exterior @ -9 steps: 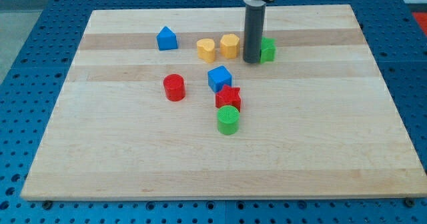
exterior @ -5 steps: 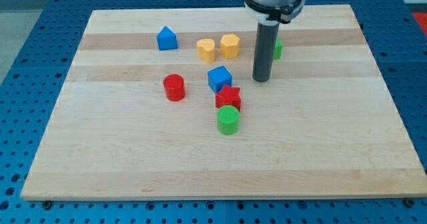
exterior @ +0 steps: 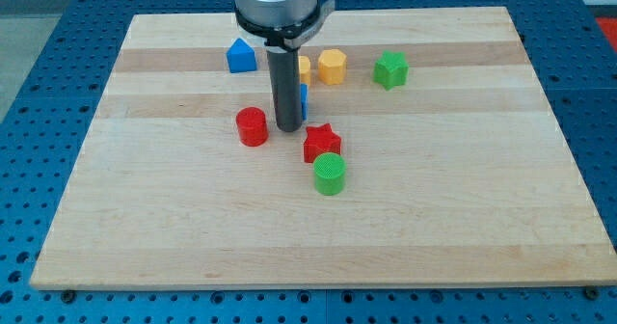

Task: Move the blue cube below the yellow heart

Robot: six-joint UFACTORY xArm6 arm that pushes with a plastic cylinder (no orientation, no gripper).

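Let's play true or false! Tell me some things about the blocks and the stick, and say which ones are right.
1. My tip is just to the view's right of the red cylinder. True.
2. The blue cube is in plain sight. False: the rod hides most of it; only a blue sliver shows at the rod's right edge.
3. The green cylinder sits just below the red star. True.
4. The green star is at the view's left edge. False: it is towards the view's upper right, right of the yellow hexagon.
5. There are two red blocks on the wooden board. True.
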